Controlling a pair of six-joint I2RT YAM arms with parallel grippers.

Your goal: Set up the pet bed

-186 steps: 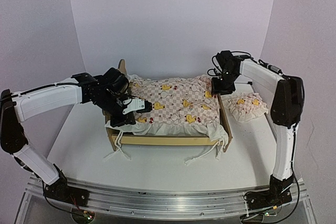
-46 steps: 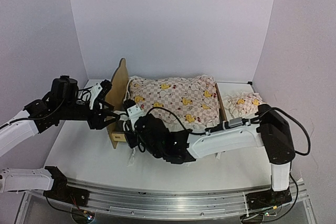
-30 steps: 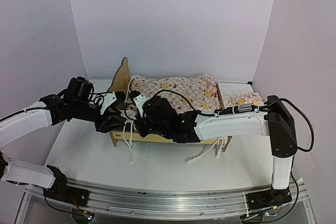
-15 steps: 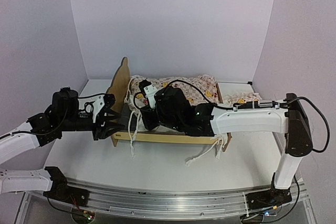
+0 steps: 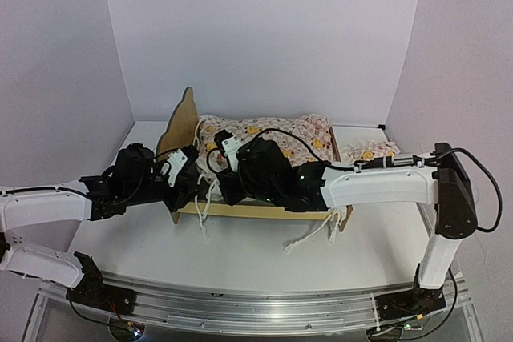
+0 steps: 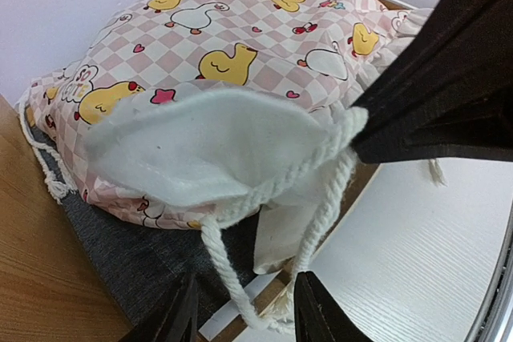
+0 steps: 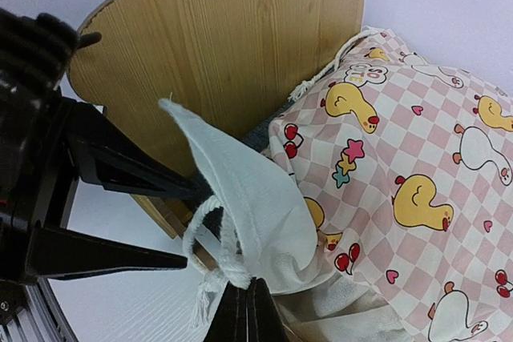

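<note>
Bed setup, mid-task: pet bed (image 5: 240, 211) stands on the white surface (image 5: 240, 266) at centre back, and its headboard (image 5: 181, 120) is upright at the left end in the top view. Pink checked duck quilt (image 5: 280, 128) lies bunched on the bed. A dark grey strip of the bed base (image 6: 136, 254) is bare next to the headboard. Small matching pillow (image 5: 370, 150) is off the bed, on the surface just beside the foot end on the right. Right arm reaches across the front of the bed toward the headboard end. Right gripper (image 7: 247, 308) is closed tight, pinching the corner of the quilt's cream ruffle (image 6: 208, 142) and lifting it clear of the base. White cord (image 6: 327, 206) runs along the ruffle edge and hangs down from the pinch point in a loop (it drops past the side rail). Left gripper (image 6: 244, 290) sits low at the same front corner by the headboard, about half open. Its two fingers (image 6: 178, 314) are apart on either side of the hanging cord and grip nothing. The two grippers are very near each other, and I can't tell if they touch.
</note>
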